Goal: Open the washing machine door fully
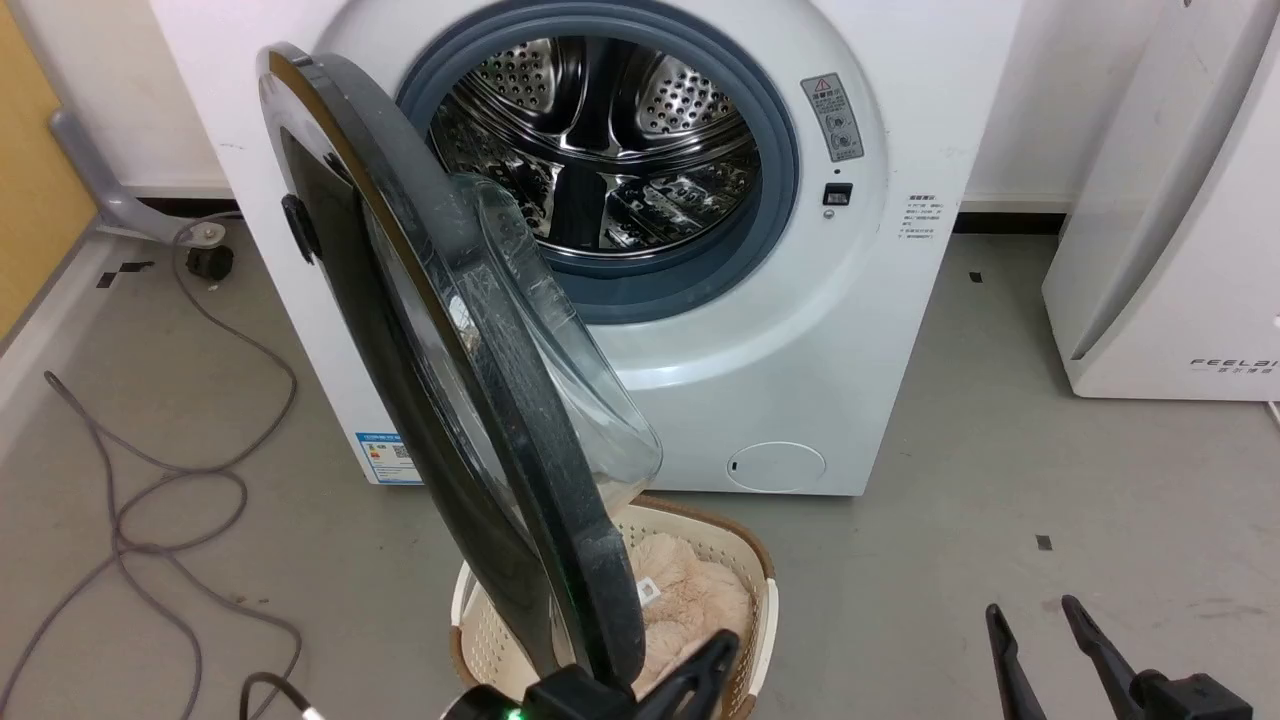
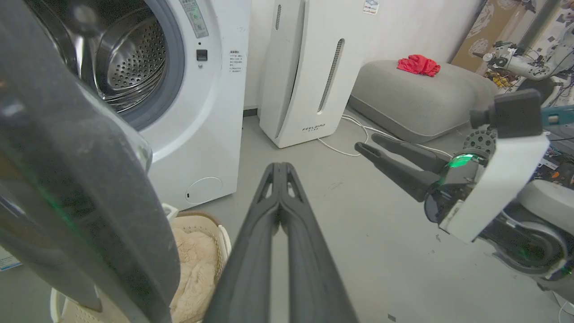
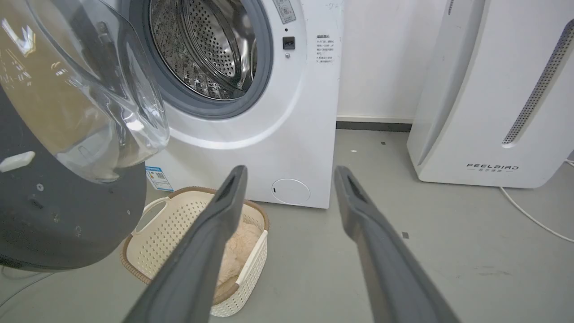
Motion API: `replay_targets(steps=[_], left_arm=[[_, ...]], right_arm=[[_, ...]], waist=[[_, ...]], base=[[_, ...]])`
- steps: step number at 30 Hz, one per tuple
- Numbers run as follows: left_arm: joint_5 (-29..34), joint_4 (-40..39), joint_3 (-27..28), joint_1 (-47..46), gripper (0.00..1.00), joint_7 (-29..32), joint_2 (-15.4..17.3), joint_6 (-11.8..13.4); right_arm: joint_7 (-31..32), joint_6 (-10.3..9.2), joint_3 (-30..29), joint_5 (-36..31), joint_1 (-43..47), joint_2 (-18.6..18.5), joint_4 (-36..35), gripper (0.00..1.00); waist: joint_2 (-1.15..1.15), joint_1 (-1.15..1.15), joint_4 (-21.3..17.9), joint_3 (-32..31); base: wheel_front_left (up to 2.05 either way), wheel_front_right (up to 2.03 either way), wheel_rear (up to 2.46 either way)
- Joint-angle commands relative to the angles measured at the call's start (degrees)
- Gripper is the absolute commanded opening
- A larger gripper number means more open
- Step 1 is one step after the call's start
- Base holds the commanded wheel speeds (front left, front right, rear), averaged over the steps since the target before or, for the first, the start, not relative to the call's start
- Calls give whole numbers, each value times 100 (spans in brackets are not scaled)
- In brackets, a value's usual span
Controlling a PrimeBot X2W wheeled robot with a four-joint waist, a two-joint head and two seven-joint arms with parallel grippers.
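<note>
A grey floor [image 1: 1000, 480] runs in front of the washer [image 1: 800, 330], whose steel drum stands exposed. The door [image 1: 480, 430] is swung roughly halfway out on its left hinge, edge-on to the head view. The left gripper [image 2: 279, 167] has its jaws pressed together and holds nothing. The door's matte rim lies just to their left, on the glass-bowl side, but I cannot tell whether finger and rim are touching. The right gripper [image 1: 1030, 606] hangs well apart to the right with jaws wide and empty. A basket [image 1: 745, 560] with something plush in it sits below and just left of the shut jaws, under the door's lower edge. The door probably has to be pushed further outward from the inside. The main risk is that the closed fingers ride along the curved rim and slip off, leaving the door short of fully open or letting it swing back. A push aimed too high could scrape the glass bowl, and one aimed too low could knock the basket.
</note>
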Motion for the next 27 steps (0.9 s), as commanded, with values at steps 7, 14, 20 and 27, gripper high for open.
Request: replay_targets(steps=[7, 14, 20, 27], left_arm=[[145, 823, 400, -509, 0, -509, -197, 310], [188, 1084, 618, -580, 0, -737, -175, 508], [198, 966, 680, -343, 0, -833, -134, 677], [187, 743, 802, -10, 0, -871, -53, 896]], right_arm=[[-2, 5, 62, 52, -22, 20, 74, 100], [-2, 5, 85, 75, -21, 20, 109, 100], [-14, 5, 77, 107, -8, 20, 155, 100], [-33, 5, 64, 131, -28, 20, 206, 100]], waist=[[0, 0, -83, -2], [0, 0, -118, 3], [0, 0, -108, 7], [0, 0, -12, 19]], base=[[0, 0, 0], [0, 0, 0], [0, 0, 0], [0, 0, 0]])
